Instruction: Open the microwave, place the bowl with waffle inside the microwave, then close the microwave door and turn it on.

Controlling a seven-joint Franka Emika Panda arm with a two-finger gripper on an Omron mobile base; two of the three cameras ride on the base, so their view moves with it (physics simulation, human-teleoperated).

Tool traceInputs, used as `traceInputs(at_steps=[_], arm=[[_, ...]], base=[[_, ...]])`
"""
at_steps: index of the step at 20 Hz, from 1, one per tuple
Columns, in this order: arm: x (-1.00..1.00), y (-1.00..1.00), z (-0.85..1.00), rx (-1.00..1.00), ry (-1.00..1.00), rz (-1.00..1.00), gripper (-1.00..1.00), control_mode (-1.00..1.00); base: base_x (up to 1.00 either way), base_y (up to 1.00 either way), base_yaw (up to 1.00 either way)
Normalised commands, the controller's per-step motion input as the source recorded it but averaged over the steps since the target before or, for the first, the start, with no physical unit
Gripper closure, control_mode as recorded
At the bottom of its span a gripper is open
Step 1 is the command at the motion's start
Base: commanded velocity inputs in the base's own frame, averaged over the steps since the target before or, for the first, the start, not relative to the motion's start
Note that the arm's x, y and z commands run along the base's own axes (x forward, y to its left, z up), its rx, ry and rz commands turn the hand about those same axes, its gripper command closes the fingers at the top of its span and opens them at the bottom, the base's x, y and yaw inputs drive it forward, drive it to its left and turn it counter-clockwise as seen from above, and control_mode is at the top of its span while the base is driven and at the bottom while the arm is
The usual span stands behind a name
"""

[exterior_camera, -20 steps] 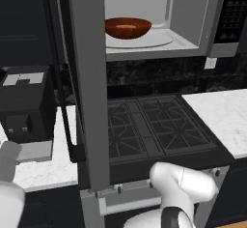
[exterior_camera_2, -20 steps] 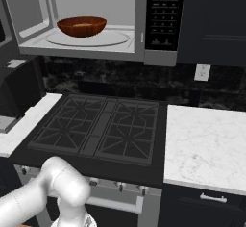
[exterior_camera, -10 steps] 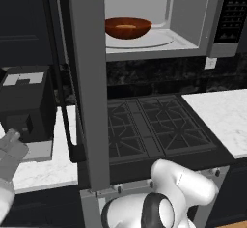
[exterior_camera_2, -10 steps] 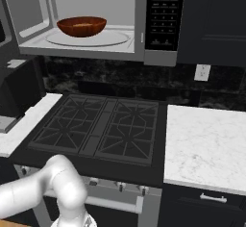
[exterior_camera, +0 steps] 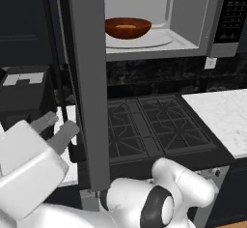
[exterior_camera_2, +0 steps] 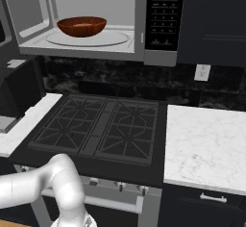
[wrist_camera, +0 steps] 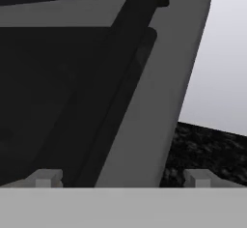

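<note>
You see the wide grey-framed microwave door swung out edge-on toward you, its long black bar handle running vertically. The shallow reddish-brown bowl with waffle sits upright on the grey microwave turntable. Your claw stands open beside the door, seemingly not touching it.

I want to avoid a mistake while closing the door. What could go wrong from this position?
1. The open gripper sits at the outer face of the microwave door, near its black handle; a push could slip off the handle or catch on it.
2. The coffee machine stands close beside the hand, so a wide swing might hit it.
3. A hard slam could shift the bowl with waffle on the turntable.
</note>
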Motion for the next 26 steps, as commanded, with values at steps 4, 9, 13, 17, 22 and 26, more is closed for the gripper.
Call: traceInputs(at_steps=[4,9,13,17,22,26], arm=[[0.28,-0.77,0.26,0.11,0.16,-0.01,-1.0,-1.0],[0.49,-0.68,0.31,0.04,0.22,-0.01,-1.0,-1.0],[0.59,-0.66,0.18,0.06,0.23,0.0,-1.0,-1.0],[0.66,-0.67,0.04,0.06,0.18,0.0,-1.0,-1.0],[0.97,-0.62,-0.12,0.01,0.15,0.0,-1.0,-1.0],[1.0,-0.52,-0.01,0.0,0.1,0.0,-1.0,-1.0]], base=[[0.0,0.0,0.0],[0.0,0.0,0.0],[0.0,0.0,0.0],[0.0,0.0,0.0],[0.0,0.0,0.0],[0.0,0.0,0.0]])
